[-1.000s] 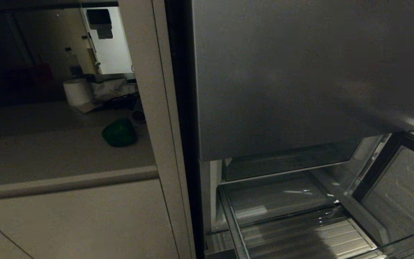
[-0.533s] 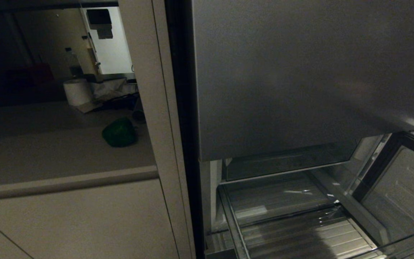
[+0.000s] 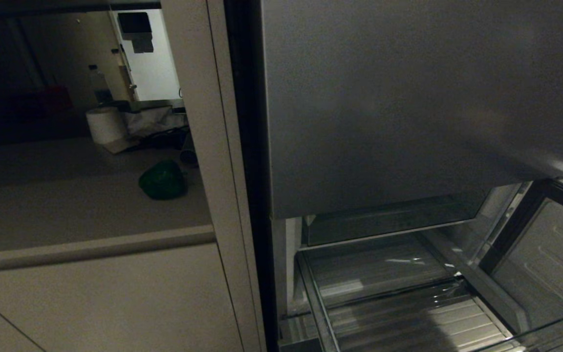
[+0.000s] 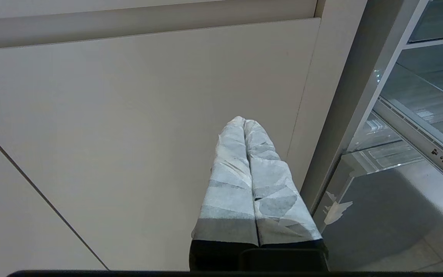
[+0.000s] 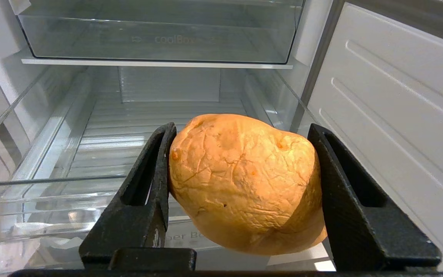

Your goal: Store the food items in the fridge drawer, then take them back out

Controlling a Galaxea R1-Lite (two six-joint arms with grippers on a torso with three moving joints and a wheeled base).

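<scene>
Head view, left to right: paper roll [image 3: 106,124] upper left on the counter [image 3: 66,215], green pepper [image 3: 163,180] nearer me on the same counter, apart from the roll. Right half: grey door [image 3: 408,98] above, open drawer [image 3: 408,313] lower right, nothing inside it.

My left claw [image 4: 243,121]: wrapped fingers pressed together, nothing held, before a beige cabinet front [image 4: 129,115].

My right claw [image 5: 240,132]: clamped on the potato [image 5: 244,181], poised in front of the clear drawer.
</scene>
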